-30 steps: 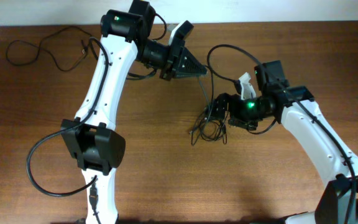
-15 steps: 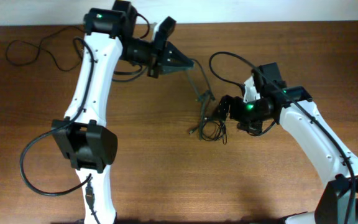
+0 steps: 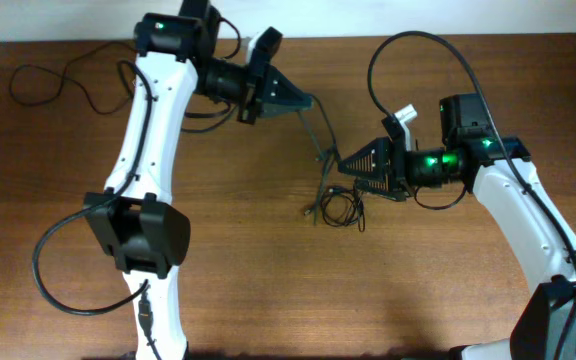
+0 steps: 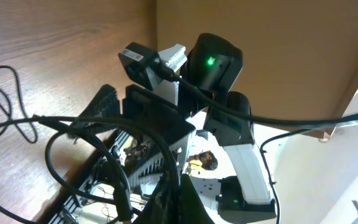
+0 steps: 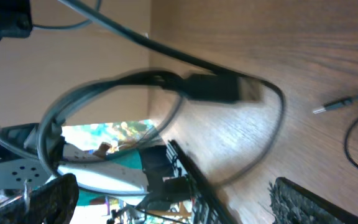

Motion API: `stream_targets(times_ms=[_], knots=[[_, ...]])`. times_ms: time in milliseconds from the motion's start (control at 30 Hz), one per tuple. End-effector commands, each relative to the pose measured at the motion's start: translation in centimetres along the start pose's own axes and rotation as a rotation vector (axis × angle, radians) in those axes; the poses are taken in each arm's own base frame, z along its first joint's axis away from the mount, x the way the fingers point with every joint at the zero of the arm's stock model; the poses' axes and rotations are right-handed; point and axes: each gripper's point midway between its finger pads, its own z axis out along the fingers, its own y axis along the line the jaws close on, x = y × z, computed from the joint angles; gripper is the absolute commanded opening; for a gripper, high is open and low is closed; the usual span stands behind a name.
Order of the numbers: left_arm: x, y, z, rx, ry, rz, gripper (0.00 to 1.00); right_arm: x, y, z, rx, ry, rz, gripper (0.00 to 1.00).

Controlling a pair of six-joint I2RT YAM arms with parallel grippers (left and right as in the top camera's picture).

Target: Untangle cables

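Note:
The cables form a small black bundle [image 3: 340,207] on the wooden table. One strand [image 3: 320,135] hangs slack from my left gripper [image 3: 308,101], which is shut on it above the table. In the left wrist view the pinched strand [image 4: 169,163] runs down into the closed left gripper [image 4: 178,202]. My right gripper [image 3: 345,165] points left, just above and right of the bundle, open and holding nothing. The right wrist view shows a blurred cable with its plug [image 5: 219,88] looping ahead of the widely parted fingers [image 5: 304,200], and a thin plug tip [image 5: 328,107] lying on the wood.
A separate thin black cord [image 3: 63,82] lies in wavy loops at the table's far left corner. The right arm's own thick wire [image 3: 393,60] arches above its wrist. The table's back edge meets a pale wall [image 3: 418,15].
My left gripper drew the strand slightly to the left. My right gripper came off the bundle, swung round and rose, still open.

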Motion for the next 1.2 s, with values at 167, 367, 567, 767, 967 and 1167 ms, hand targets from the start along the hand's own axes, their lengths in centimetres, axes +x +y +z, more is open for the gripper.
stream_targets(times_ms=[167,367,567,767,967,1167], knots=[[0.3,-1.9,2.9,0.016,0.043,-0.078,0.0,-0.9,-1.6,0.3,0.102,-0.046,0.069,0.99],[0.7,-3.9,3.2,0.124,0.084,-0.048,0.0,-1.6,-2.8,0.1,0.175,-0.082,0.061,0.99],[0.8,-4.4,2.9,0.154,0.091,-0.045,0.0,-2.2,-6.5,-0.4,0.408,-0.148,0.09,0.99],[0.2,-4.2,1.7,0.162,0.062,-0.05,0.0,-0.8,-11.6,-3.0,0.764,-0.198,0.204,0.99],[-2.2,-1.1,-1.0,0.024,-0.064,-0.034,0.0,1.0,-14.2,-6.0,0.962,-0.214,0.315,0.99],[-4.4,8.2,-6.2,-0.472,-0.269,-0.141,0.0,1.5,-15.1,-7.8,1.007,-0.224,0.365,0.99]])
